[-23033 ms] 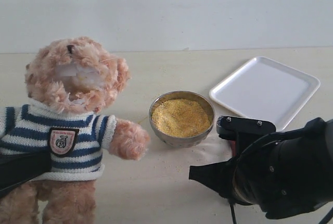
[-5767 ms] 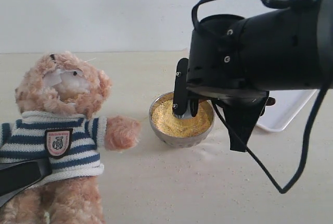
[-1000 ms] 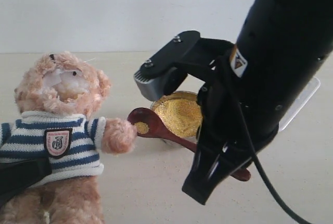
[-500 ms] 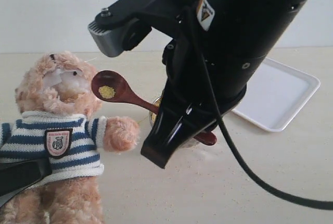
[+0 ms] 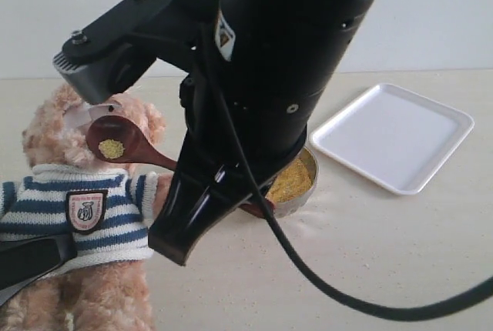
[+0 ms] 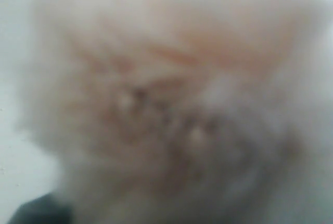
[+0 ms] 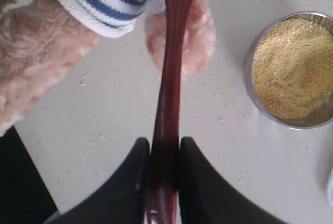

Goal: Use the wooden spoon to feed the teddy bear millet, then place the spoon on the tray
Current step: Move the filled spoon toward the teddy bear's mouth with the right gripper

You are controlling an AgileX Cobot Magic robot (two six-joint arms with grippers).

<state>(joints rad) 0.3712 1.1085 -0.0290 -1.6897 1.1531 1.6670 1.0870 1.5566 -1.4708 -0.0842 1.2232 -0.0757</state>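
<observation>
Since half a second ago the right arm has swung further left and the wooden spoon (image 5: pixel 117 142) has gone with it: its oval bowl, which hung just off the teddy bear's (image 5: pixel 92 208) cheek, now sits in front of the bear's muzzle. We cannot tell whether it touches the fur.

The spoon's long axis slopes from the bear's face down and to the right toward the metal bowl (image 5: pixel 305 185). Its oval end points at the bear and faces up, carrying a small patch of millet (image 5: pixel 112 148). The right gripper (image 7: pixel 164 153) is clamped on the slim handle, with the two black fingers (image 7: pixel 136 182) pressed against its sides.

The arm hides the middle of the handle and most of the metal bowl, so only a wedge of heaped grain shows. The tray (image 5: pixel 393 135) lies bare near the table's (image 5: pixel 370 262) right edge, well apart from the bear at the left edge.

The left wrist view is nothing but blurred pale fur. Of the left gripper (image 5: pixel 32 260) we see only a dark part against the bear's sweater hem, cut off by the frame, and we cannot tell how its jaws stand
</observation>
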